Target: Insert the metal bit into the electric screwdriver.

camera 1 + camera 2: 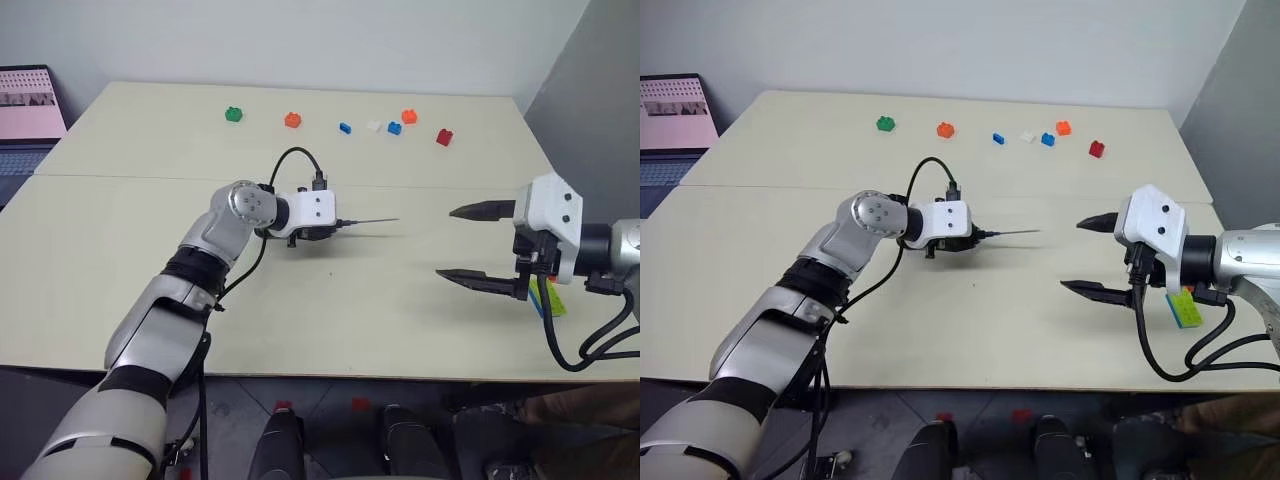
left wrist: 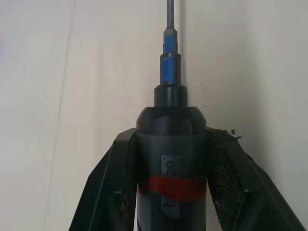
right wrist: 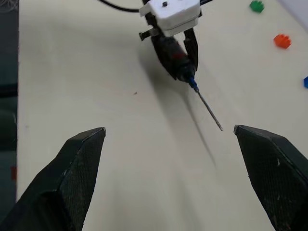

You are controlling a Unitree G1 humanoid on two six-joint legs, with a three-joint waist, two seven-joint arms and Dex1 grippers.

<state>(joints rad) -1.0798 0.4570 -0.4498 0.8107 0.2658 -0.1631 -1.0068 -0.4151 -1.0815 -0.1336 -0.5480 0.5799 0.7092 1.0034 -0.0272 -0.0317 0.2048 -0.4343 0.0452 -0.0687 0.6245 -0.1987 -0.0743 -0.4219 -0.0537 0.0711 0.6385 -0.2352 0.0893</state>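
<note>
Above the beige table (image 1: 120, 250) we see the left gripper (image 1: 318, 232) clamped around the electric screwdriver (image 3: 174, 57), the metal bit (image 1: 368, 222) seated in its nose, pointing right. Our right gripper (image 1: 478, 243) stands spread, empty.

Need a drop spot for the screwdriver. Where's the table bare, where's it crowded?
Bare: the table between the left gripper holding the electric screwdriver and the open right gripper, and the near-left stretch. Crowded: the far edge, from the green brick to the red brick.
</note>
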